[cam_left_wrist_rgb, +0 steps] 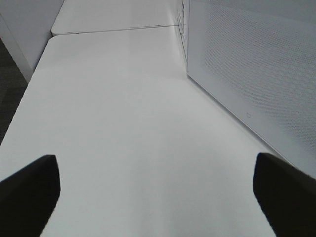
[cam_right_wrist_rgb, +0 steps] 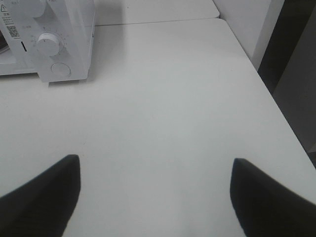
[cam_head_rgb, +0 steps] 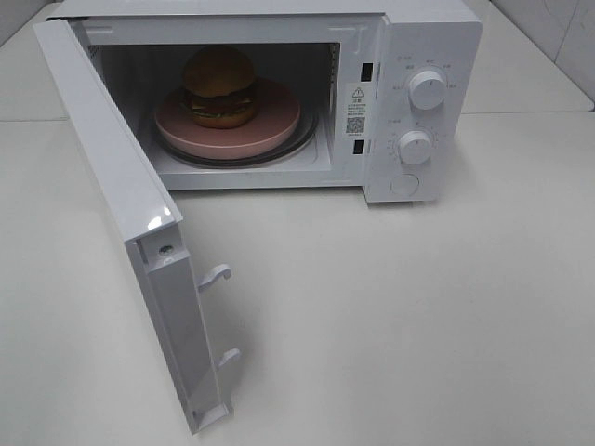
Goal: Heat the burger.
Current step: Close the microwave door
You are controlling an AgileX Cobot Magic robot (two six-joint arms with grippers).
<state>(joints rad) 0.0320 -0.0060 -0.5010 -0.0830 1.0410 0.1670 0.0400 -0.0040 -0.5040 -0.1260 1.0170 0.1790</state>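
Note:
The burger (cam_head_rgb: 219, 85), with a golden-brown bun, dark patty and green filling, sits on a pink round plate (cam_head_rgb: 279, 125) inside the white microwave (cam_head_rgb: 418, 37). The microwave door (cam_head_rgb: 121, 200) stands wide open toward the front left. Neither gripper shows in the exterior high view. The left gripper (cam_left_wrist_rgb: 155, 192) is open and empty over the bare table, beside the door's outer face (cam_left_wrist_rgb: 256, 69). The right gripper (cam_right_wrist_rgb: 153, 195) is open and empty over the table, with the microwave's control panel (cam_right_wrist_rgb: 54, 44) ahead of it.
Two white dials (cam_head_rgb: 427, 89) and a round button (cam_head_rgb: 405, 184) sit on the microwave's right panel. Door latch hooks (cam_head_rgb: 216, 275) stick out from the open door's edge. The white table (cam_head_rgb: 390, 316) spreads in front. The table edge (cam_right_wrist_rgb: 266, 84) lies near the right gripper.

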